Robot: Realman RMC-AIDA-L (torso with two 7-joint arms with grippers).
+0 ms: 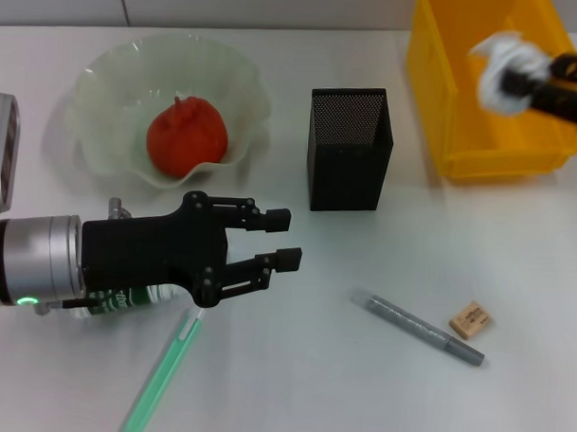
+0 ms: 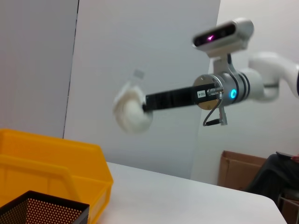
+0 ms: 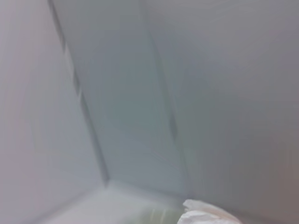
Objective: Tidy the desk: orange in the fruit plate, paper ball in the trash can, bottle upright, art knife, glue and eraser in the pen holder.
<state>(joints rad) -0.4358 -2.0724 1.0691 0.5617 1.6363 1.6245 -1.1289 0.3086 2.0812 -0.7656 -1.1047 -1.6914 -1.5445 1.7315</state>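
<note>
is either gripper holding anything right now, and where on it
The right gripper holds the paper ball above the trash can, fingers clamped across the wad's middle. The left gripper is open and holds nothing.

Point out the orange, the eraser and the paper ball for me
orange [image 1: 185,137], head view, middle of the fruit.
eraser [image 1: 471,319], head view, top face of the block.
paper ball [image 1: 502,70], head view, crumpled front of the wad held by the right gripper [image 1: 532,79].
</note>
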